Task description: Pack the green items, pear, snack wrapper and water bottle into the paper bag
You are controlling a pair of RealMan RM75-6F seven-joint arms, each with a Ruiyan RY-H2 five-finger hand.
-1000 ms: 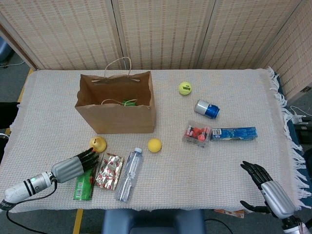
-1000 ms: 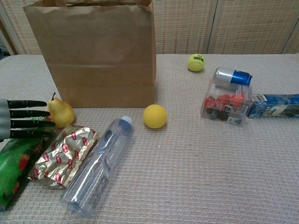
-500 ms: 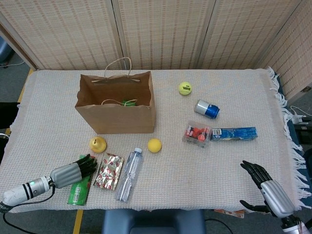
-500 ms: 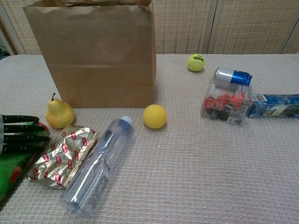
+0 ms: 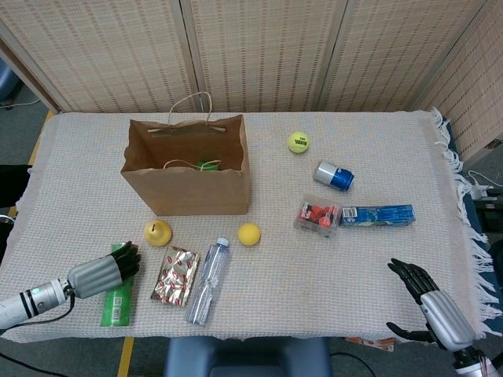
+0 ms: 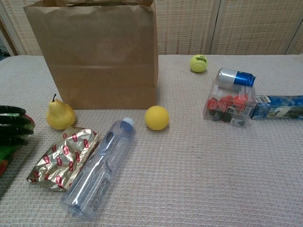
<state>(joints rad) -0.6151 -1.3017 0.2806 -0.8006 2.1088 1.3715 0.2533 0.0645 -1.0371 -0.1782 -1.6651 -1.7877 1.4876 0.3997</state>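
Resting my left hand (image 5: 100,273) on top of the green packet (image 5: 115,297) near the table's front left corner, I have my fingers over its upper end; whether they have actually closed around it I cannot tell. The packet lies flat, well apart from the paper bag (image 5: 189,184), which stands open with something green already inside. It looks like thin, crinkly film, light and limp, so I judge it will slide under a flat press and fold if lifted by one corner; pinching across its narrow width near the middle seems the safest hold. Just to its right lies the foil snack wrapper (image 5: 174,276), equally light and slick, and touching that the clear water bottle (image 5: 206,281) on its side, heavier, smooth and liable to roll, best wrapped around the barrel. The pear (image 5: 157,232) sits just in front of the bag, firm but easily bruised, wanting a gentle cupping grasp. My right hand (image 5: 424,301) hangs off the front right edge, fingers spread, holding nothing.
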